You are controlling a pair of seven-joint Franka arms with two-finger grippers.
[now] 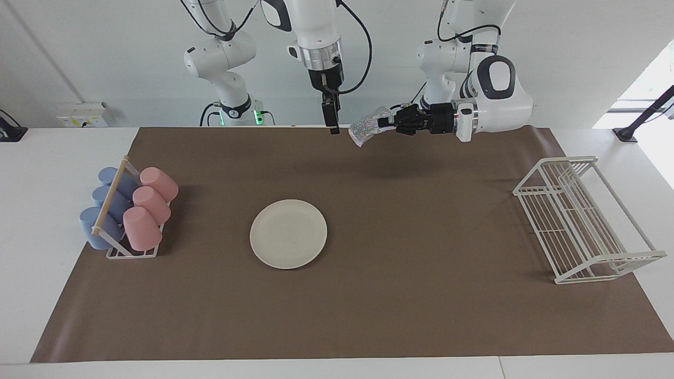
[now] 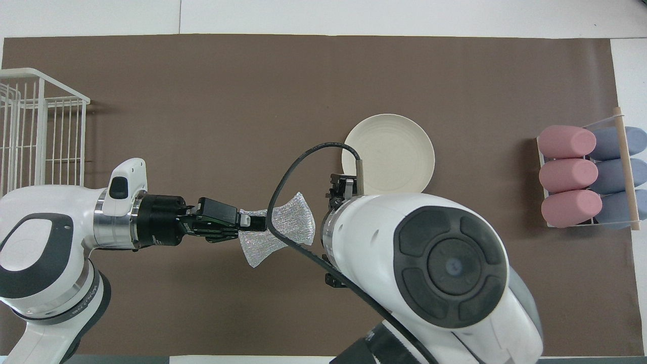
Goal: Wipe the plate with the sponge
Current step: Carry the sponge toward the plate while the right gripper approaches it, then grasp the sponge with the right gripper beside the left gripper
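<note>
while left jaws (image 1: 386,122) pinch the sponge (image 1: 367,128), right jaws (image 1: 332,124) gape beside it.

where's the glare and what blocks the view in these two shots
Facing view: bright overexposed daylight at the edge by the wire rack; soft shadows lie on the brown mat under the sponge that the left gripper holds up. Overhead view: the right arm's white body fills the lower frame, covering the right gripper and a bit of the plate.
</note>
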